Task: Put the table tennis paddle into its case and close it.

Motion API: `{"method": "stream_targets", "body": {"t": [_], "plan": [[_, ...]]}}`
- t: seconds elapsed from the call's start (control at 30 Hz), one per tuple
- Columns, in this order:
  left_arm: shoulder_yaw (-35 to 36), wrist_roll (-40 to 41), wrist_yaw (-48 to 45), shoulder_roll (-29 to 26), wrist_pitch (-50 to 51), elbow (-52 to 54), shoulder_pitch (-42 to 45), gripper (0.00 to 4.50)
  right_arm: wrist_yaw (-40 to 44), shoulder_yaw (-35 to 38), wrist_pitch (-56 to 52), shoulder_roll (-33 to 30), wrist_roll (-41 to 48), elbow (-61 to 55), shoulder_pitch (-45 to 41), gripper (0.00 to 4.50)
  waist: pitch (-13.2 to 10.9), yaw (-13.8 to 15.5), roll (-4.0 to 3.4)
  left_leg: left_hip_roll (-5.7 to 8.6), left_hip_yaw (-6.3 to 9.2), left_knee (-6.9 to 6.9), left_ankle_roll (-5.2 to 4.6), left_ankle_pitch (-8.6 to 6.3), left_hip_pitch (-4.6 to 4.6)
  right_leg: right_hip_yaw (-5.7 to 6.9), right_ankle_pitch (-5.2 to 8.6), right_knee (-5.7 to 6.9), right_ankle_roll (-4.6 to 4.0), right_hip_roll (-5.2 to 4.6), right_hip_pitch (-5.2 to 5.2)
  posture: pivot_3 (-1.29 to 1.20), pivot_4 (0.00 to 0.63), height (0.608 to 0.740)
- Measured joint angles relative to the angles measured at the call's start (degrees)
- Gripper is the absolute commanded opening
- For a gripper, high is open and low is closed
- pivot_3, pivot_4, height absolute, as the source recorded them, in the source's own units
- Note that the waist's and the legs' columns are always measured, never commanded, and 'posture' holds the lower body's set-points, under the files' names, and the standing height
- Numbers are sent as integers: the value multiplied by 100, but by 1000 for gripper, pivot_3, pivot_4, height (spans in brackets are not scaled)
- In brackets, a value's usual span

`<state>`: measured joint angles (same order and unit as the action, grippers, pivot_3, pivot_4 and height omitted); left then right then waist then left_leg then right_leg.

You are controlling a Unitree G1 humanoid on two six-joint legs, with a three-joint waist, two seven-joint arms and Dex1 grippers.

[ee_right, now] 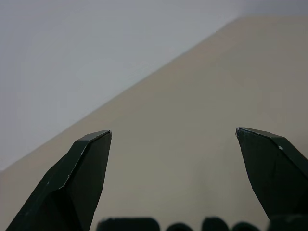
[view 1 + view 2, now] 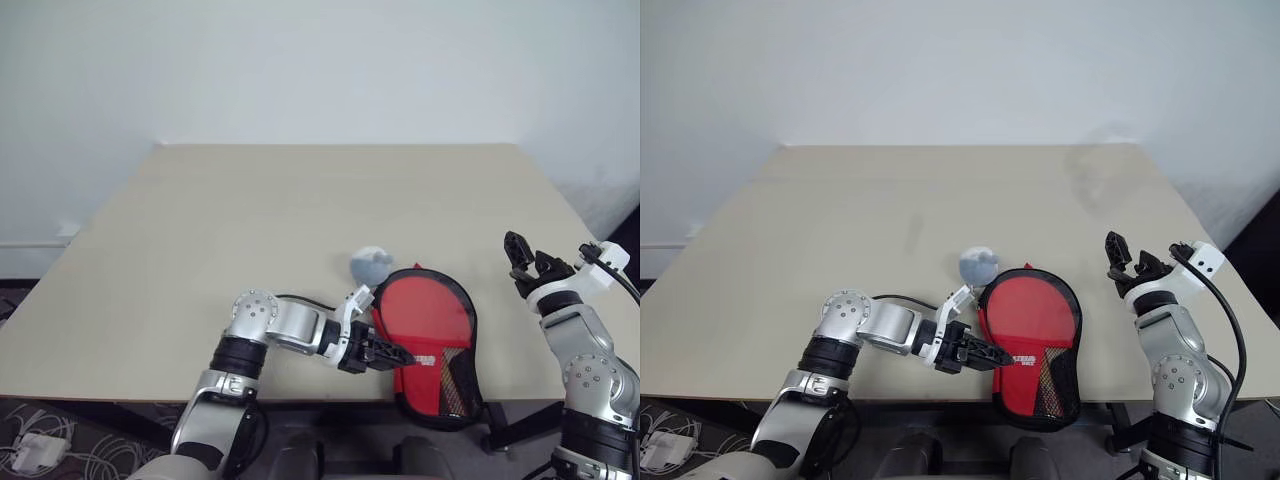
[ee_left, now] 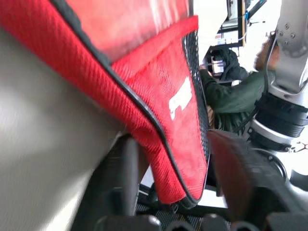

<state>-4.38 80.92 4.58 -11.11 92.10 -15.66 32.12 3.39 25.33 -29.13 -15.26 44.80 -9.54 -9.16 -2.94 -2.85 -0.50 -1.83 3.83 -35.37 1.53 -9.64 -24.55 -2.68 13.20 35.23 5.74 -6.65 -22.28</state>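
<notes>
Case point(image 2: 432, 345) lies at the bench point(image 2: 250, 240) near edge, left gripper point(image 2: 395, 354) released at its handle end, right gripper point(image 2: 528, 259) spread wide apart.

Count: 1 case point(image 2: 432, 345), red w/ black trim. 1 grey-blue round thing point(image 2: 370, 265) just beside it. 1 counter point(image 2: 250, 230). 2 pincers: left point(image 2: 398, 354), right point(image 2: 528, 262). 1 person point(image 3: 226, 98), part seen.

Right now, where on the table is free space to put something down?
The far half of the table and its whole left side are bare. Between the case and the right gripper there is a narrow free strip. The near edge is crowded: the left gripper, the case and a small grey ball.
</notes>
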Motion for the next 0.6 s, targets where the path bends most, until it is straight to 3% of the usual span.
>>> {"method": "stream_targets", "body": {"t": [0.07,0.2,0.33,0.43,0.6], "plan": [[-223,-390,-626,-624,-84,568,69,4037,17,6,-30,-18,-1,2,-4,4500,0,-16,1,0,1,19,18,9,3,-3,-4,2,-7,4,-9,0,0,740],[-722,-1612,-2203,-2034,-1081,1581,214,4037,170,18,-180,-117,54,1,29,4500,4,-4,-13,0,-2,32,47,7,6,-5,-7,-5,-12,2,-8,0,0,740],[-1633,-2873,-3824,-2618,-2472,2242,211,4037,500,-46,-337,-209,208,-8,-9,4500,3,24,-13,1,-4,30,46,8,-1,-5,-7,-35,-12,1,-5,0,0,740],[-2009,-3576,-4707,-2684,-3485,2468,202,4037,670,-63,-441,-319,299,-6,-161,4500,1,12,-15,0,-8,32,46,8,-3,-7,-8,-30,-12,0,-7,0,0,740],[-1982,-4467,-4892,-1424,-4863,1878,267,4037,985,-144,-482,-587,275,173,-523,4500,-2,33,-10,1,-4,27,29,18,-4,-6,-8,-33,-10,2,0,0,0,740]]}}
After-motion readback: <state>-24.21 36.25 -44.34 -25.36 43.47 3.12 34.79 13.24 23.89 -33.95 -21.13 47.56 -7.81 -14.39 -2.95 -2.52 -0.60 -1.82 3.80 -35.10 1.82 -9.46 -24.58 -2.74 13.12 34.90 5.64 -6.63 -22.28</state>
